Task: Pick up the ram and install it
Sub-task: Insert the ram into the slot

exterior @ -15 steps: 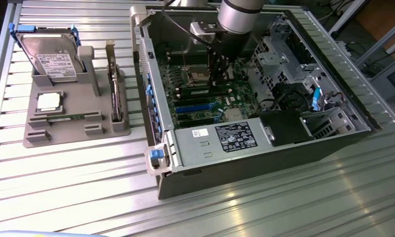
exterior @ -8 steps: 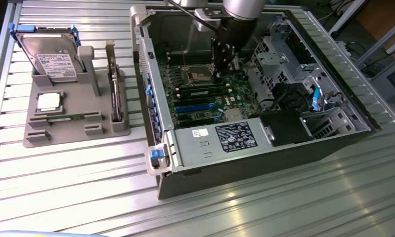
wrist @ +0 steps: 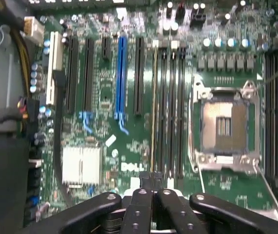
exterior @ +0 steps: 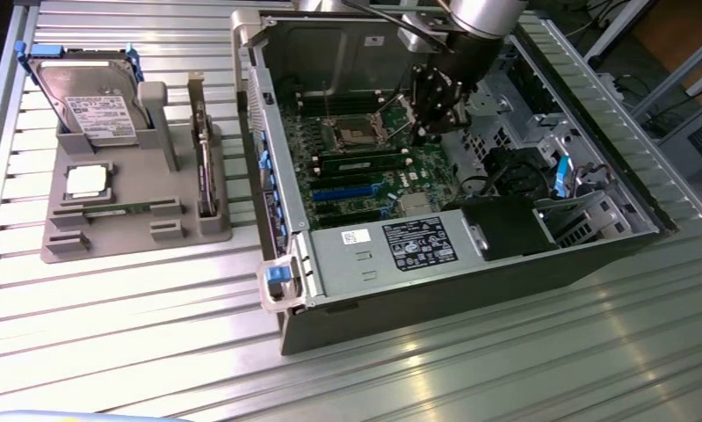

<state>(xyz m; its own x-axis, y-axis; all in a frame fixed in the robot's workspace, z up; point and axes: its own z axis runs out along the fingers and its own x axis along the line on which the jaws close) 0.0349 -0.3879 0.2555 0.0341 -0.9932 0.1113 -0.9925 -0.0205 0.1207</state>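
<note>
One open computer case [exterior: 327, 255] lies on a metal table [exterior: 468, 378]. Inside it, one gripper [exterior: 427, 123] hangs over the motherboard [wrist: 105, 97], fingers pressed together on nothing. One ram [wrist: 154, 107], a thin green stick seen edge-on, stands in a slot beside the empty processor socket [wrist: 224, 126].

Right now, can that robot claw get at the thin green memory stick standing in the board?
Probably yes. The case lies open, the gripper is inside it, shut, right at one end of the ram in its slot, and nothing sits between them.
</note>
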